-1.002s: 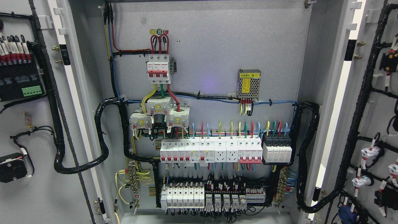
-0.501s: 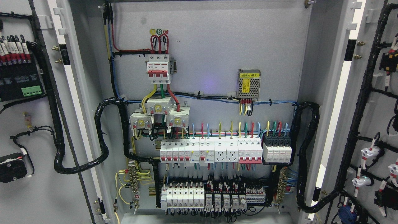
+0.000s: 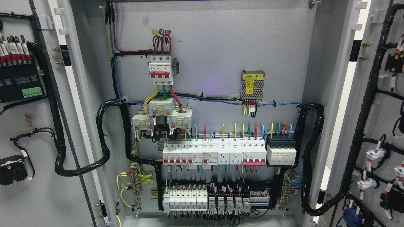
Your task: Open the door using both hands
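The cabinet (image 3: 214, 47) filled my head view, its grey back panel facing me. Both doors stood swung wide: the left door (image 3: 31, 189) at nine o'clock, the right door (image 3: 382, 119) at three o'clock, each showing its wired inner face. Neither of my hands was in sight, so I could not tell how their fingers stood. A thick black cable loom (image 3: 102, 126) looped from the left door into the cabinet, and another loom (image 3: 311, 151) ran down the right side. A row of white breakers (image 3: 214, 153) sat just below centre, with terminal blocks (image 3: 217, 200) at six o'clock. The main breaker (image 3: 161, 70) hung toward eleven o'clock, and a small meshed power supply (image 3: 252, 85) toward two o'clock.
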`<action>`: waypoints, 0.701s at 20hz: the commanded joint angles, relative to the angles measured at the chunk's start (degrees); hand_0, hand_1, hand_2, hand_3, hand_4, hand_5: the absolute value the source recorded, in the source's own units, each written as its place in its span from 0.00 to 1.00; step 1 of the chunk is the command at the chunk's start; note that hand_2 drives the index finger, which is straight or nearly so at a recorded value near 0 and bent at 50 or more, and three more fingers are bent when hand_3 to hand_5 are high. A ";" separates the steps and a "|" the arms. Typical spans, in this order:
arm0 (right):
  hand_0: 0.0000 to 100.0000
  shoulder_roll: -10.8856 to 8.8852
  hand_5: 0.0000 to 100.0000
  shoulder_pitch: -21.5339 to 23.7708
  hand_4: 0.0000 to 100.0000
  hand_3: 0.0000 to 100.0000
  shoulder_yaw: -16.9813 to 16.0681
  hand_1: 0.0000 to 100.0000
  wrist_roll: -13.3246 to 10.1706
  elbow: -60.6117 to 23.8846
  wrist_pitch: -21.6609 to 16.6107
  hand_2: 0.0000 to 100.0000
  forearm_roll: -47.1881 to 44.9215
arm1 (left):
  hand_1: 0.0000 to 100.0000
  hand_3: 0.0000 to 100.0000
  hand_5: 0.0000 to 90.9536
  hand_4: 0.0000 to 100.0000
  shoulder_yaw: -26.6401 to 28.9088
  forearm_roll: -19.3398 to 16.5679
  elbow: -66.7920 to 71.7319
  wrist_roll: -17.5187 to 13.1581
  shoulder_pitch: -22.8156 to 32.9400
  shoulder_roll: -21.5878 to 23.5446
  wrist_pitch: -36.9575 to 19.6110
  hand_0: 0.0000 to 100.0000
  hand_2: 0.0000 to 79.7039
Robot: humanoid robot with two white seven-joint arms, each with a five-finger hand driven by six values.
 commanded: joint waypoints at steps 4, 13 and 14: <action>0.38 3.92 0.00 0.97 0.00 0.00 0.21 0.00 -0.15 4.06 0.23 0.00 1.37 | 0.00 0.00 0.00 0.00 0.27 -2.85 0.93 0.18 0.25 -2.46 -4.97 0.00 0.00; 0.38 4.01 0.00 1.50 0.00 0.00 0.13 0.00 -2.53 4.15 0.49 0.00 2.86 | 0.00 0.00 0.00 0.00 0.18 -3.38 0.93 0.18 0.43 -2.46 -8.13 0.00 0.00; 0.38 4.01 0.00 1.67 0.00 0.00 0.04 0.00 -2.61 4.15 0.58 0.00 2.86 | 0.00 0.00 0.00 0.00 0.18 -3.29 1.02 0.18 0.43 -2.46 -8.13 0.00 0.00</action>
